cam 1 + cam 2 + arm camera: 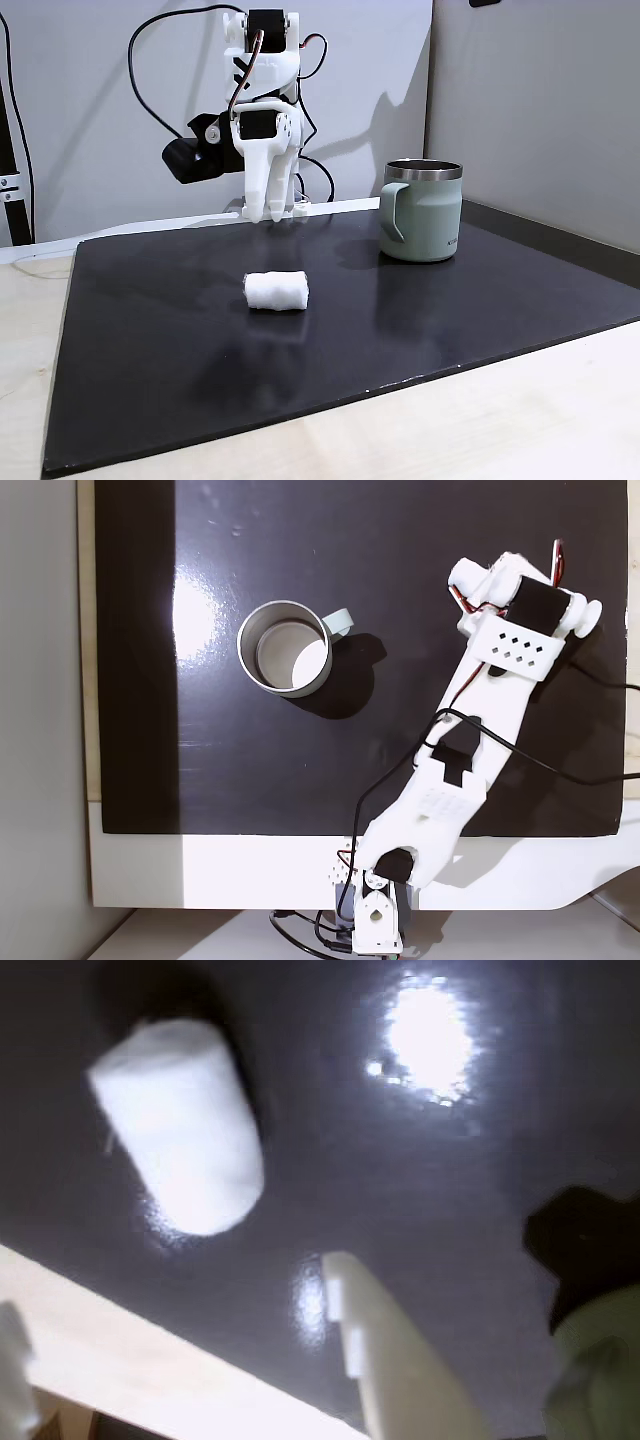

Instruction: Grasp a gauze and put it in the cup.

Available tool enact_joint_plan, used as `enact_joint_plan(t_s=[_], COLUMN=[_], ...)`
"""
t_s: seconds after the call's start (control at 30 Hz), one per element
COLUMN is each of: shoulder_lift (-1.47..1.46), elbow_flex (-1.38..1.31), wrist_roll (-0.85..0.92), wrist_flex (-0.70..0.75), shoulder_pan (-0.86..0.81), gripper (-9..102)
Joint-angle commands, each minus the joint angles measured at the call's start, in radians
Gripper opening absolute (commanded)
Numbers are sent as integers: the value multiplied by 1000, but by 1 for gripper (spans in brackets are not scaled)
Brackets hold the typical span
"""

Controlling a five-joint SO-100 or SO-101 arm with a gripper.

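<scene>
The gauze (276, 291) is a small white fuzzy roll lying on its side on the black mat (150, 350), left of the cup (421, 210). The cup is a pale green mug with a steel rim, standing upright and empty (285, 648). My gripper (263, 213) hangs fingers-down over the mat, a little way above the gauze. It is open and holds nothing. In the wrist view the gauze (180, 1125) lies at the upper left, one white finger (375, 1350) rises from the bottom, and the cup (600, 1370) shows at the lower right.
The black mat (200, 780) lies on a pale table (500, 420). The arm (450, 780) reaches from its base at the bottom edge of a fixed view up to the right, with cables trailing. Grey walls stand close behind and to the right of the cup.
</scene>
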State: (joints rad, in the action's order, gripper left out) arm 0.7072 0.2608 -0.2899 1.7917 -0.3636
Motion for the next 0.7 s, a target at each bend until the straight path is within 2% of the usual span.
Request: enact_joint_plan(t_s=[0.0,0.67], shoulder_lift=[-14,-385], elbow_flex=[-92,-446], wrist_roll=[18,37], wrist_flex=[6,-32], shoulder_pan=[12,6], gripper=[35,37])
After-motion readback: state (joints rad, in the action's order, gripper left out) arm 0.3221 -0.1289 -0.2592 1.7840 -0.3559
